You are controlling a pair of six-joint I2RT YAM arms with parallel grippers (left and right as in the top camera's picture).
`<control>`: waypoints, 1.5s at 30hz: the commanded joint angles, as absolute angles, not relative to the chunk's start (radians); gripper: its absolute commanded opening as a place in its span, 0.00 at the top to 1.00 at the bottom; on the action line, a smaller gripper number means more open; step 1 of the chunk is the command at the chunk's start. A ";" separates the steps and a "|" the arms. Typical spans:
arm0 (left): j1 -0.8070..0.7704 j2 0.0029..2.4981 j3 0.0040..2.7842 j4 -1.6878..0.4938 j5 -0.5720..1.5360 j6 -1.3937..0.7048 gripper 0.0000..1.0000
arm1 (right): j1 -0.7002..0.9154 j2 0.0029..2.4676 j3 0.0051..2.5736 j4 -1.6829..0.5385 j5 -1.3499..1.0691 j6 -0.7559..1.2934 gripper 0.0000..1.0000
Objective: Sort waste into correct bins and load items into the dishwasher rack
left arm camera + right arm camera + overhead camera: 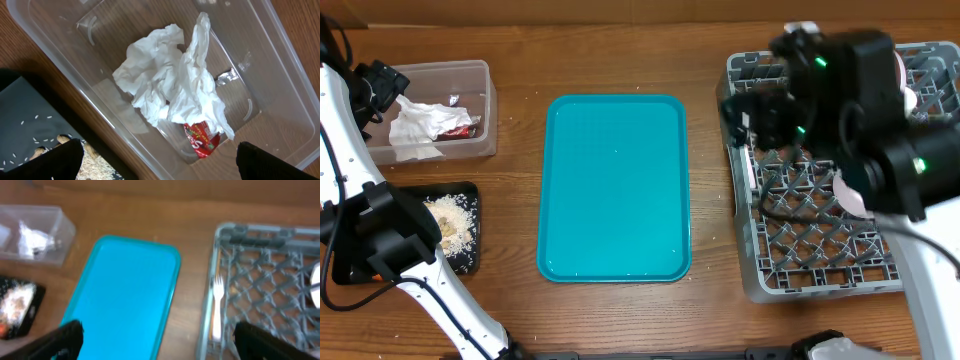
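- Left gripper (165, 162): fingers spread wide, empty, above the clear tub (280, 65).
- Between its fingers: crumpled napkins (170, 85) lying over a red-and-white wrapper (202, 142).
- Beside one finger: black tray (25, 115) holding beige scraps (97, 161).
- Right gripper (165, 340): wide, empty.
- Ahead of it: teal tray (125, 295) and grey rack (250, 230), with a white fork (217, 310) inside.
- At the rack's far side: a rounded white piece (315, 285), possibly a dish; too blurred to tell.

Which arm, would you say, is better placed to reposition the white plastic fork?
Right: it hangs over the grey lattice rack holding the fork; left is over the clear plastic tub.
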State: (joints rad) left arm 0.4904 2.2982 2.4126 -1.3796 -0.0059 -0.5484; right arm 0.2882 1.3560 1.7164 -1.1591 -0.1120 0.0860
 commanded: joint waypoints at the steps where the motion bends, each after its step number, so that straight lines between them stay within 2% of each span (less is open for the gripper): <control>1: 0.482 2.285 2.410 -1.380 -0.019 -0.554 0.00 | 0.233 1.173 1.471 -1.026 -0.232 0.070 0.00; 8: 0.482 2.286 2.410 -1.380 -0.019 -0.554 0.00 | 0.210 0.860 1.010 -0.773 -0.237 0.070 0.00; 18: 0.482 2.286 2.410 -1.380 -0.019 -0.554 0.00 | 0.116 0.338 0.226 -0.196 -0.267 0.082 0.00; 22: 0.482 2.286 2.410 -1.380 -0.019 -0.554 0.00 | 0.051 0.145 0.007 -0.052 -0.343 0.082 0.00; 28: 0.482 2.286 2.410 -1.380 -0.019 -0.554 0.00 | 0.005 0.047 0.009 -0.059 -0.284 0.081 0.00; 31: 0.482 2.285 2.410 -1.380 -0.019 -0.554 0.00 | -0.006 0.002 0.008 -0.052 -0.147 0.081 0.00; 36: 0.482 2.286 2.410 -1.380 -0.019 -0.554 0.00 | -0.007 0.002 0.008 -0.080 -0.051 0.082 0.00; 45: 0.482 2.286 2.410 -1.380 -0.019 -0.554 0.00 | -0.007 0.002 0.008 -0.083 -0.027 0.081 0.00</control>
